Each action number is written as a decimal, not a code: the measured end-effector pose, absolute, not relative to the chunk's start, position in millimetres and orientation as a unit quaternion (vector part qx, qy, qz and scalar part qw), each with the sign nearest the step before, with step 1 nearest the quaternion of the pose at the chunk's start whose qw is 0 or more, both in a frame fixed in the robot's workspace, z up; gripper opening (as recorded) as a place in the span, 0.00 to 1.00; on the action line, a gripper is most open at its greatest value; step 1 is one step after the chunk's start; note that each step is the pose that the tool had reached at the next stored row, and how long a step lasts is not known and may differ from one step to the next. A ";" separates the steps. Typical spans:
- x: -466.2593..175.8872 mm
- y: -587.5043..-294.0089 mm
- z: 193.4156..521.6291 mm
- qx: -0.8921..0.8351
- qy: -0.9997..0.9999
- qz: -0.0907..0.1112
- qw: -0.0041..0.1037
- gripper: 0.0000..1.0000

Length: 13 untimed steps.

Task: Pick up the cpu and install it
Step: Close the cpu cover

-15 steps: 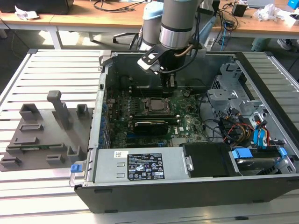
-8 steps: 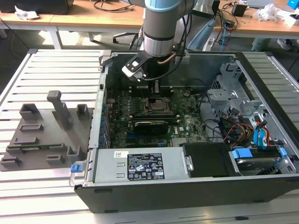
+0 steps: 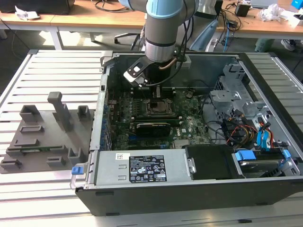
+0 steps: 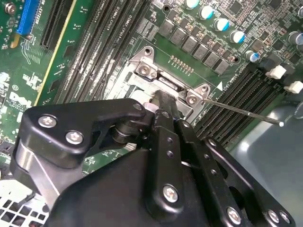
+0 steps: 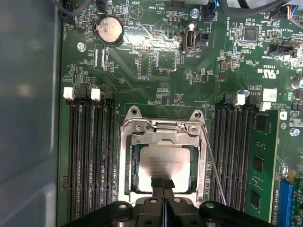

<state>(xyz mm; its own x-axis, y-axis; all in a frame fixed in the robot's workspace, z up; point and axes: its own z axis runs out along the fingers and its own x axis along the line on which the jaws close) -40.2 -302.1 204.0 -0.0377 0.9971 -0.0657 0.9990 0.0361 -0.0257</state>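
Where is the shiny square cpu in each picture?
Exterior view: I cannot tell it apart inside the socket frame under the arm.
First wrist view: the cpu lies in the socket frame, between the memory slots.
Second wrist view: hidden behind the gripper.
Shared landmark: the socket frame.

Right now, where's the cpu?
In the first wrist view the cpu lies inside the socket frame, between the two banks of memory slots, with the tool over one of its edges.
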 end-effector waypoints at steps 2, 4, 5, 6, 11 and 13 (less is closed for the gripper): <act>-39.0 -302.1 203.8 0.694 0.719 -0.032 0.014 0.11; -30.0 -302.2 203.7 0.694 0.720 -0.032 0.015 0.11; -26.5 -302.2 204.2 0.693 0.720 -0.032 0.014 0.11; -24.7 -302.0 205.1 0.693 0.720 -0.031 0.014 0.11; -20.9 -302.2 224.6 0.693 0.720 -0.033 0.013 0.11; -20.8 -302.2 235.9 0.693 0.720 -0.033 0.013 0.11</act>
